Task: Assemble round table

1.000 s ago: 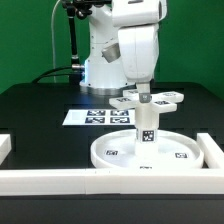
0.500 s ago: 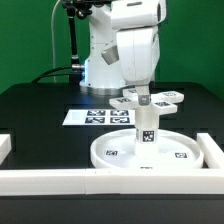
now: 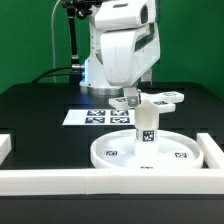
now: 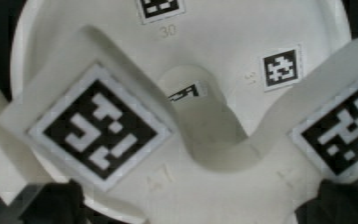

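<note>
Fingers (image 4: 51, 205) are standing wide open around the base (image 3: 150, 99) on the leg (image 3: 146, 125), probably needing a regrip to tighten

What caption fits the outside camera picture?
Robot arm above a white cross-shaped base on a short leg standing in a round disc.

round disc: large rimmed white plastic disc (image 3: 143, 152) below the gripper, smooth with a soft sheen
leg: short white plastic cylinder (image 3: 146, 126) just under the gripper, smooth, satin
base: white plastic cross-shaped piece (image 4: 194, 140) between the fingers, smooth, slightly glossy
tags: small black-and-white square stickers (image 4: 101, 122), flat matt print
table: black tabletop (image 3: 40, 110) around the gripper's work, matt, finely textured
arm: white robot casing (image 3: 120, 45), glossy hard plastic
</note>
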Tool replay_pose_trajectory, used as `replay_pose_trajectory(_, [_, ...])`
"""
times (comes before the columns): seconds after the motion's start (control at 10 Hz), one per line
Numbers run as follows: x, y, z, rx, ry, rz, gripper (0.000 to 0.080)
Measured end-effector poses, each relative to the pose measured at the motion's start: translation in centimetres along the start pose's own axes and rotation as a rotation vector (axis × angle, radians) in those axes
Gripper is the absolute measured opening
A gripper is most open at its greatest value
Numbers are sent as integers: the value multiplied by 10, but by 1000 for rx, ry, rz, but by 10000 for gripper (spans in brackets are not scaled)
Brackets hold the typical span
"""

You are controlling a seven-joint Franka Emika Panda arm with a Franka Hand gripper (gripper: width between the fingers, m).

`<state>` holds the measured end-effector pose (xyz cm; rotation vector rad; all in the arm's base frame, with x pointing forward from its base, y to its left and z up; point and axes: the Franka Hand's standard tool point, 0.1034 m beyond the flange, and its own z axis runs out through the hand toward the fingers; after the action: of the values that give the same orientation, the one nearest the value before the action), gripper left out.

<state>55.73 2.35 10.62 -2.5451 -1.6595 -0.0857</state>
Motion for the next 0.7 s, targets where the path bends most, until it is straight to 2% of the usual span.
replay_pose_trajectory(0.7, [12, -5, 0, 5, 2, 109, 649])
